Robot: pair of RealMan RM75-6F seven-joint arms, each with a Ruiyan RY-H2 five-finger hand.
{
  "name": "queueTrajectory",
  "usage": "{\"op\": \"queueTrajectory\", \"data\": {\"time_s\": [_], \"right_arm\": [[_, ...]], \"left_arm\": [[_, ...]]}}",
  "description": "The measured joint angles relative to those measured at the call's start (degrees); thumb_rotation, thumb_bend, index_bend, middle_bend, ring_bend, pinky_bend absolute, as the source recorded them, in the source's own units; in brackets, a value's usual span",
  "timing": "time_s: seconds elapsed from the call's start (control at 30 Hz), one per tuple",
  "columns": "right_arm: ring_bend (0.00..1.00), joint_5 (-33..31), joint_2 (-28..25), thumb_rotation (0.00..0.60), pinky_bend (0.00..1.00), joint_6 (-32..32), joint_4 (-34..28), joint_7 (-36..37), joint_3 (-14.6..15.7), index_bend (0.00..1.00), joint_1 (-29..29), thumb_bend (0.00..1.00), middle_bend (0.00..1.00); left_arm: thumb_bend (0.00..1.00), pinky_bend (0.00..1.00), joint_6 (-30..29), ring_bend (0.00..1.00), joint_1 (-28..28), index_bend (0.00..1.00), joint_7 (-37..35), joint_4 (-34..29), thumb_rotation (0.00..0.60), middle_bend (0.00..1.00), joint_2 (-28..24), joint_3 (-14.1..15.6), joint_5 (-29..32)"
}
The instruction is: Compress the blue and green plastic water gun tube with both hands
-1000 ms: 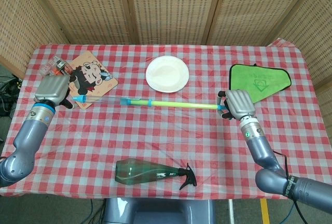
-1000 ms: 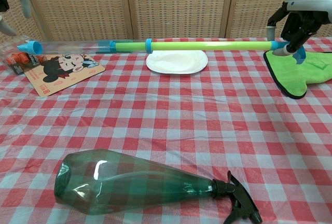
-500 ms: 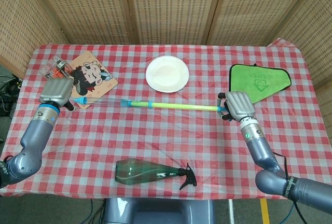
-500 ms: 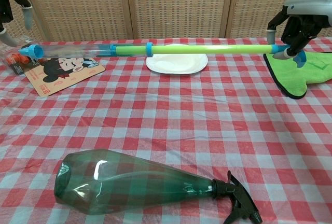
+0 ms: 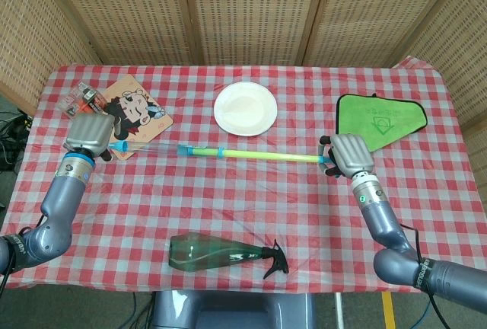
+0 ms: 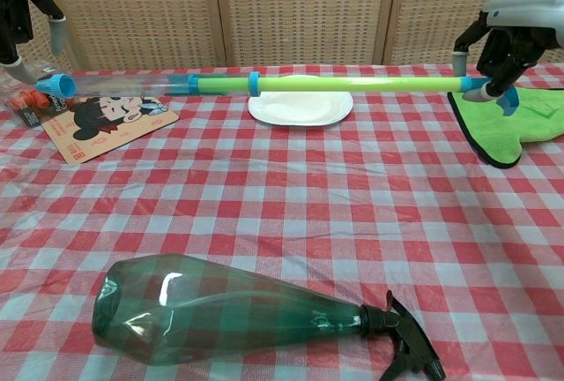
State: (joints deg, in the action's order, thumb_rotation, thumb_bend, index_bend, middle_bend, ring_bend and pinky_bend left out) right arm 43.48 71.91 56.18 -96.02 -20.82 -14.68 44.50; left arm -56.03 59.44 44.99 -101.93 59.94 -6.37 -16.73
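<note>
A long blue and green water gun (image 5: 228,151) hangs level above the checked table (image 5: 251,199). The right hand (image 5: 348,154) grips its green end; the left hand (image 5: 90,132) hovers, partly open, near the clear blue-capped end. The left hand has moved down since a second ago, but compression has not begun. No writing is legible anywhere.

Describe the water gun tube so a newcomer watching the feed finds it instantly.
On the red checked table, look just in front of the white plate. The water gun tube spans between the left hand and right hand: a long thin rod, clear at one end, yellow-green at the other.
</note>
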Motion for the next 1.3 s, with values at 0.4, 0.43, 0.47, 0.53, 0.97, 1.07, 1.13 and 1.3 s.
{"op": "queueTrajectory", "data": {"time_s": [0.4, 0.43, 0.47, 0.53, 0.97, 1.07, 1.13, 1.3], "right_arm": [[0.92, -0.01, -0.55, 0.6, 0.45, -0.08, -0.53, 0.75, 0.06, 0.79, 0.1, 0.5, 1.0], [0.92, -0.03, -0.55, 0.6, 0.45, -0.1, -0.56, 0.73, 0.11, 0.79, 0.12, 0.5, 1.0], [0.92, -0.04, -0.53, 0.6, 0.45, -0.1, -0.58, 0.71, 0.14, 0.79, 0.14, 0.5, 1.0], [0.92, -0.1, -0.49, 0.6, 0.45, -0.09, -0.63, 0.74, 0.24, 0.79, 0.17, 0.5, 1.0], [0.92, -0.32, -0.6, 0.6, 0.45, 0.42, -1.35, 0.59, 0.19, 0.79, 0.49, 0.5, 1.0], [0.92, -0.34, -0.57, 0.6, 0.45, 0.68, -1.7, 0.32, 0.14, 0.79, 0.67, 0.5, 1.0], [0.92, -0.38, -0.53, 0.6, 0.45, 0.84, -1.87, 0.19, 0.17, 0.79, 0.74, 0.5, 1.0], [0.92, -0.39, -0.48, 0.6, 0.45, 1.02, -2.16, 0.23, 0.23, 0.79, 0.78, 0.5, 1.0]], "left_arm": [[0.18, 0.69, -1.77, 0.8, 0.99, 0.43, 1.59, 1.32, 0.6, 0.88, 2.43, 1.11, -0.16], [0.18, 0.69, -1.86, 0.8, 1.04, 0.43, 1.66, 1.43, 0.6, 0.88, 2.61, 1.15, -0.16], [0.18, 0.69, -1.96, 0.8, 1.09, 0.43, 1.73, 1.51, 0.6, 0.88, 2.75, 1.17, -0.16], [0.18, 0.69, -2.29, 0.8, 1.19, 0.43, 1.88, 1.77, 0.6, 0.88, 3.22, 1.22, -0.25], [0.18, 0.69, -2.76, 0.8, 1.48, 0.46, 2.48, 2.87, 0.6, 0.88, 4.84, 1.44, 0.06], [0.24, 0.69, -3.17, 0.8, 1.46, 0.5, 2.5, 2.86, 0.6, 0.88, 5.09, 1.44, -0.27], [0.33, 0.69, -3.69, 0.8, 1.38, 0.54, 2.43, 2.8, 0.6, 0.88, 5.32, 1.36, -0.64], [0.35, 0.69, -4.28, 0.8, 1.25, 0.58, 2.44, 2.58, 0.6, 0.88, 5.71, 1.18, -0.88]]}}
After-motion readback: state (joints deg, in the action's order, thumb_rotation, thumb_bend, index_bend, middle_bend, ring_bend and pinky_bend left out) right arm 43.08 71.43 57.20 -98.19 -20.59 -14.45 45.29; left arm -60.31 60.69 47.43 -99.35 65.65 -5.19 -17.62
